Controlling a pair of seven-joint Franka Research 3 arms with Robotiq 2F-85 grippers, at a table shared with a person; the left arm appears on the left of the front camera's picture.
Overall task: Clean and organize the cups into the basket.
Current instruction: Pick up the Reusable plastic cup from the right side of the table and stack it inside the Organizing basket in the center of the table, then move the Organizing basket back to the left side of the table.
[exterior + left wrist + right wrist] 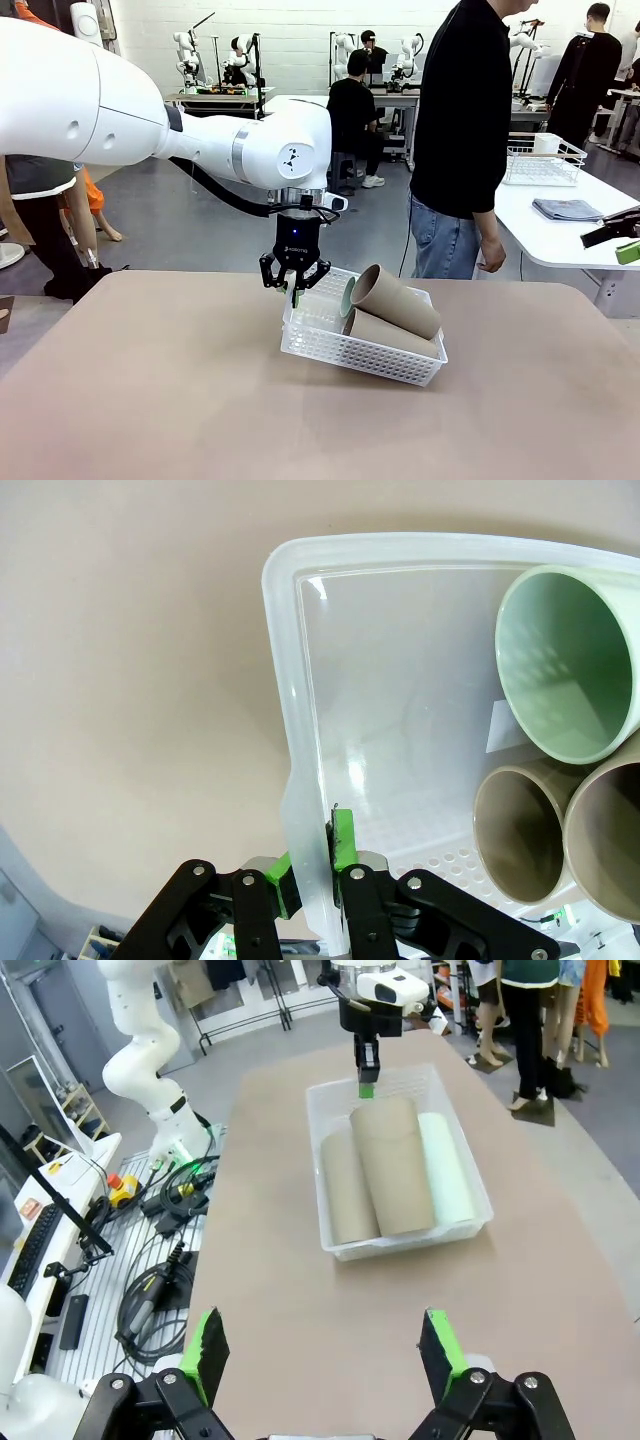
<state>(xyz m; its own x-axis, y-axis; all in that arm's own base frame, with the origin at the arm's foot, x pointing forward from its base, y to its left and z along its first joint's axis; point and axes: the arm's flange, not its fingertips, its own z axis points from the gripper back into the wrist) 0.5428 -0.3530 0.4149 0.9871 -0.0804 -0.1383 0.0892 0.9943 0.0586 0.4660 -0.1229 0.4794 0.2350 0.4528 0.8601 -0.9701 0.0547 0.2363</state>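
Three cups (392, 300) lie on their sides in the basket (350, 352) near the table's (150, 400) middle in the front view, and the left gripper (294, 286) pinches the basket's left end wall. From the left wrist, its green pads (344, 838) clamp the translucent rim either side, the mint cup (565, 660) above two tan ones. From the right wrist, the right gripper (325, 1350) hangs with its fingers spread, well apart from the basket.

basket (300, 780) pinched in left gripper (312, 875): glossy translucent white plastic, perforated sides. cups (565, 665) beyond it: matte, smooth. table (130, 680): matte tan.
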